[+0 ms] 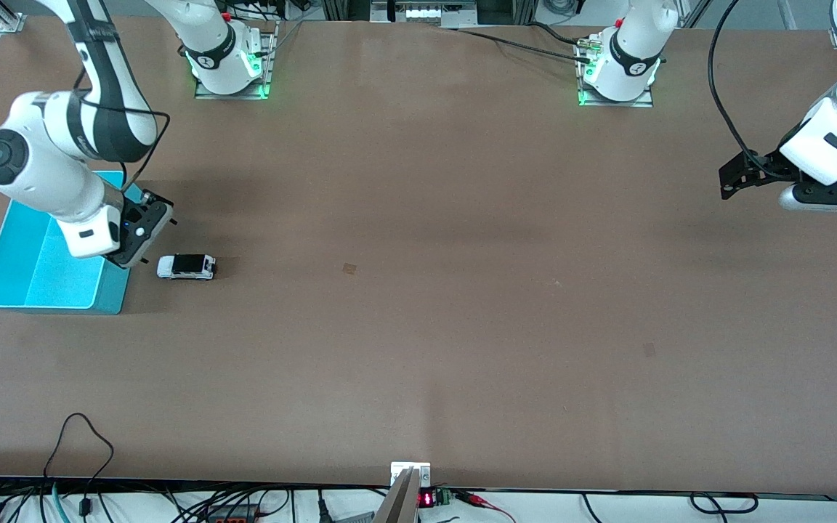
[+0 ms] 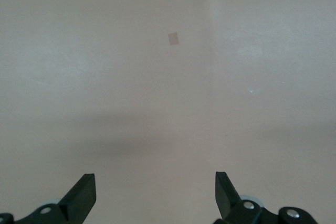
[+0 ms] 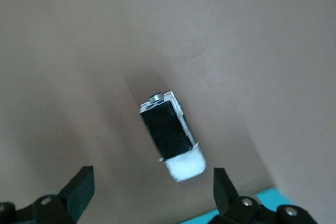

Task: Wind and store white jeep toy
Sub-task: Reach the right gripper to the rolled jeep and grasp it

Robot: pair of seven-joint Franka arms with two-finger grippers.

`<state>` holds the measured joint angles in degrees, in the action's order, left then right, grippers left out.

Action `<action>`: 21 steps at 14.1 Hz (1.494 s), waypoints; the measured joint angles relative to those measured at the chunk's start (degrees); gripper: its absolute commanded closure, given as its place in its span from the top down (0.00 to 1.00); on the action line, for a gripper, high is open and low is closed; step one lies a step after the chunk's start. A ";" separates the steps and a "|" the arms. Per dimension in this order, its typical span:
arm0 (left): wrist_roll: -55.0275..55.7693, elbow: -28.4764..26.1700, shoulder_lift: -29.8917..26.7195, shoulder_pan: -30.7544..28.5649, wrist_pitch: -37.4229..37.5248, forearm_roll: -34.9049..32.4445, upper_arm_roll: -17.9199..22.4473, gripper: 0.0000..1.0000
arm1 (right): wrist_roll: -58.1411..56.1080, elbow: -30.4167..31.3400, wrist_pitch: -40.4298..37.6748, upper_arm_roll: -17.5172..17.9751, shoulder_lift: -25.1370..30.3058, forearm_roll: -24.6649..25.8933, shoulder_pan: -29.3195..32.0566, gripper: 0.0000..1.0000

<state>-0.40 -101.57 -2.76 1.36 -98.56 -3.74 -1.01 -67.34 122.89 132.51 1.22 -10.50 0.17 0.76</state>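
The white jeep toy [image 1: 187,266] [image 3: 171,136], boxy with a black roof panel, sits on the brown table close beside the cyan bin [image 1: 26,276]. My right gripper [image 1: 144,240] [image 3: 152,190] hangs open well above the table between the bin and the jeep, nothing between its fingers; the jeep's white end lies a little ahead of the fingertips. My left gripper [image 1: 734,178] [image 2: 156,192] waits open and empty over bare table at the left arm's end.
The bin's corner [image 3: 262,198] shows beside my right gripper. A small dark patch [image 1: 349,269] [image 2: 173,38] marks the table's middle. Cables and a small display [image 1: 426,499] run along the edge nearest the front camera.
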 measured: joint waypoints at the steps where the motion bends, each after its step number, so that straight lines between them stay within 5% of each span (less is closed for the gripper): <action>1: 0.02 0.01 0.00 0.00 0.00 0.00 0.01 1.00 | -3.50 0.14 2.02 0.00 -1.56 0.00 0.27 1.00; 15: -0.68 0.06 0.00 0.00 0.13 0.00 0.03 1.00 | -13.85 1.70 14.83 0.12 -12.15 0.00 0.73 0.97; 17: -0.90 0.06 0.00 0.00 0.40 0.00 0.03 1.00 | -14.02 1.70 15.23 0.13 -12.42 0.00 0.73 0.68; 19: -0.97 0.09 0.00 0.00 0.68 0.00 0.03 1.00 | -14.50 1.70 15.29 0.18 -12.41 0.00 0.73 0.26; 21: -0.99 0.10 -0.01 0.00 0.72 0.00 0.03 1.00 | -14.76 1.70 15.30 0.21 -12.41 0.00 0.73 0.01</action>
<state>-1.39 -101.48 -2.76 1.36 -97.84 -3.74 -0.99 -82.10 124.59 147.81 1.43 -22.91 0.17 1.49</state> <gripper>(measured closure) 0.000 0.388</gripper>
